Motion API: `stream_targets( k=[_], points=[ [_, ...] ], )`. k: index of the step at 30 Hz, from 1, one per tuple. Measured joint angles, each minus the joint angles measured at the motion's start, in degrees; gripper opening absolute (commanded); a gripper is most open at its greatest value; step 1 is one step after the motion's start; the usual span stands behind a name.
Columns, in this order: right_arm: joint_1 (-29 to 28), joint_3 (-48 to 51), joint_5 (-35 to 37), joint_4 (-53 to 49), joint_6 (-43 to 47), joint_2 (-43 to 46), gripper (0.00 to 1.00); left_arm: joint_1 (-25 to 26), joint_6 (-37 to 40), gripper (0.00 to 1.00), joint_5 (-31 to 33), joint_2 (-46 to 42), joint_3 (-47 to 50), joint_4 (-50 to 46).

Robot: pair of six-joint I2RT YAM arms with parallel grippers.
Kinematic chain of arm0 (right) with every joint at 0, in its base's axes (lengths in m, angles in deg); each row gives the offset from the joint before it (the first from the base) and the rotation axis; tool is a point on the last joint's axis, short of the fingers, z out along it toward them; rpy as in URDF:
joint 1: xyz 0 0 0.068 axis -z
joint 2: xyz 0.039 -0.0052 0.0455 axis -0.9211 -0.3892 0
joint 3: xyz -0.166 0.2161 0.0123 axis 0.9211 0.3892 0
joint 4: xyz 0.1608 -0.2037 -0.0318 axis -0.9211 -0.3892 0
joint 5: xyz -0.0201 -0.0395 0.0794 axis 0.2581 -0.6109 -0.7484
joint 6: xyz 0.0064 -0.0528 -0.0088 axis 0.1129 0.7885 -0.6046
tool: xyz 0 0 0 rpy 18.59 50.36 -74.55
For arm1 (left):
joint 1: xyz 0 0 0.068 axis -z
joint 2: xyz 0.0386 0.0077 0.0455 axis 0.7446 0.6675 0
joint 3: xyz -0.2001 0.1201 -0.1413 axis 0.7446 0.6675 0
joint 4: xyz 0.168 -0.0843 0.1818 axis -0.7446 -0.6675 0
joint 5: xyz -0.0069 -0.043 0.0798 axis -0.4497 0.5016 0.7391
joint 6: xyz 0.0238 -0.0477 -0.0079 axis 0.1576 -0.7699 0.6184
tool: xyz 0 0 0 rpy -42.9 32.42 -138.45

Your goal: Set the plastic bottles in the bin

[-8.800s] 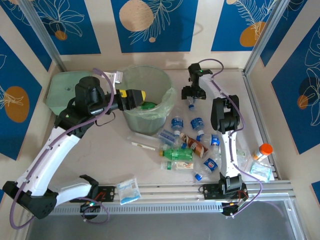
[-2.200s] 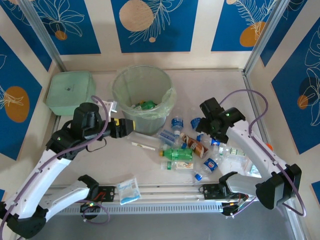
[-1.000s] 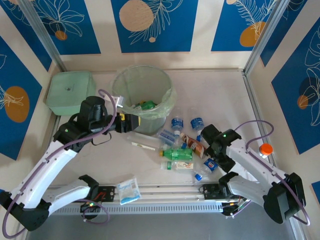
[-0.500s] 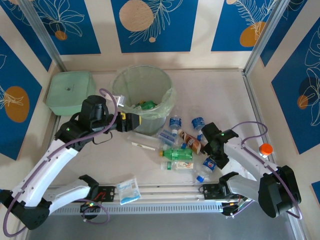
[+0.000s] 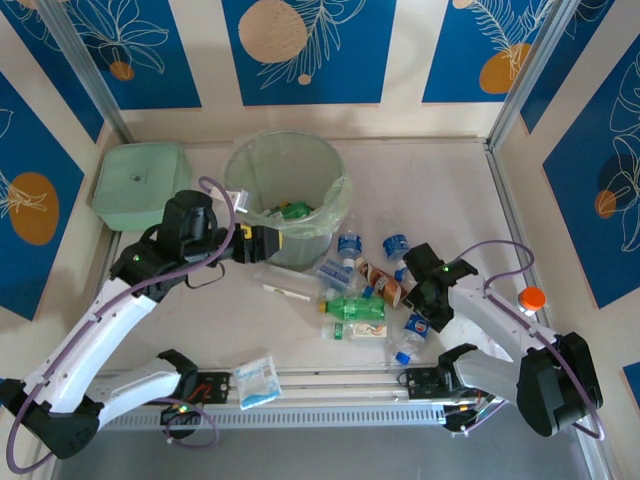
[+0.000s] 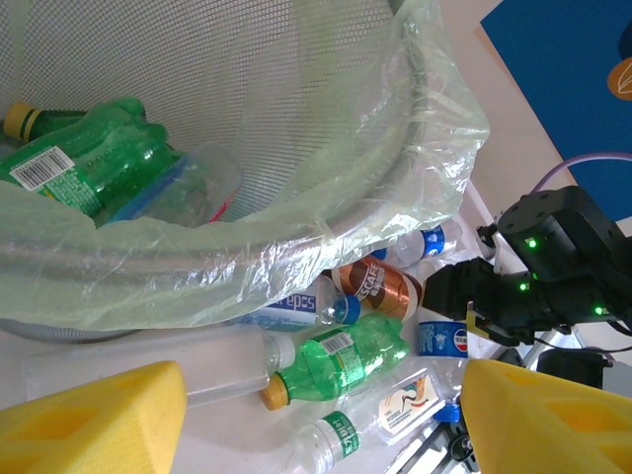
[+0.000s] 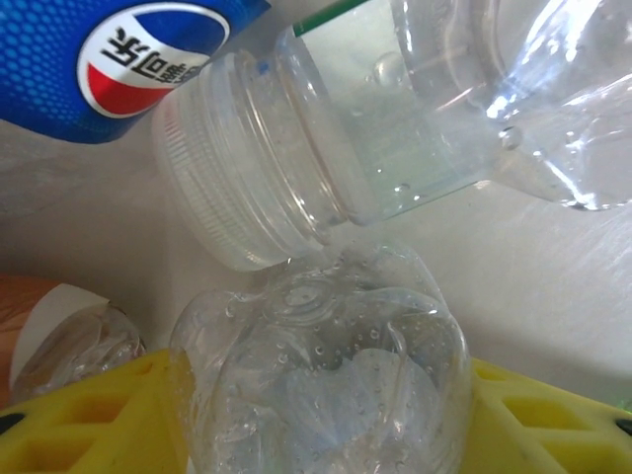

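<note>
In the top view the bin (image 5: 240,165) stands in the upper middle of the frame with a green bottle (image 5: 295,210) lying inside it. The loose plastic bottles (image 5: 352,308) lie scattered on the table (image 5: 450,190) just below and right of the bin, around the centre. The left gripper (image 5: 272,238) hovers by the bin's lower left wall. In its wrist view the 2 yellow fingers (image 6: 89,420) stand wide apart and hold nothing, above a green soda bottle (image 6: 341,360) and a brown-labelled bottle (image 6: 370,286) near the bagged rim. The right gripper (image 5: 413,300) sits low at the right edge of the heap. In its wrist view the yellow pads (image 7: 89,415) press against both sides of a clear bottle (image 7: 316,365) at the lower middle of the frame. Just beside it lies a white-capped bottle (image 7: 257,188), and a blue-labelled Pepsi bottle (image 7: 138,59) lies at the upper left.
</note>
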Motion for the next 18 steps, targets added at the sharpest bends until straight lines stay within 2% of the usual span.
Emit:
stream_targets(
  k=[4,10,18],
  points=[
    [-2.49,-3.43,1.03,-3.5,-0.02,2.29,0.53,0.0,0.52,0.77,0.57,0.0,-0.68,-0.07],
    [-5.97,-14.32,4.07,-9.03,1.22,5.84,0.52,0.0,0.76,0.77,2.43,-0.15,-0.83,0.13],
    [-8.02,-36.96,5.92,-7.78,10.27,4.85,0.52,0.0,0.61,0.77,3.45,-1.53,-0.09,0.87]
  ],
)
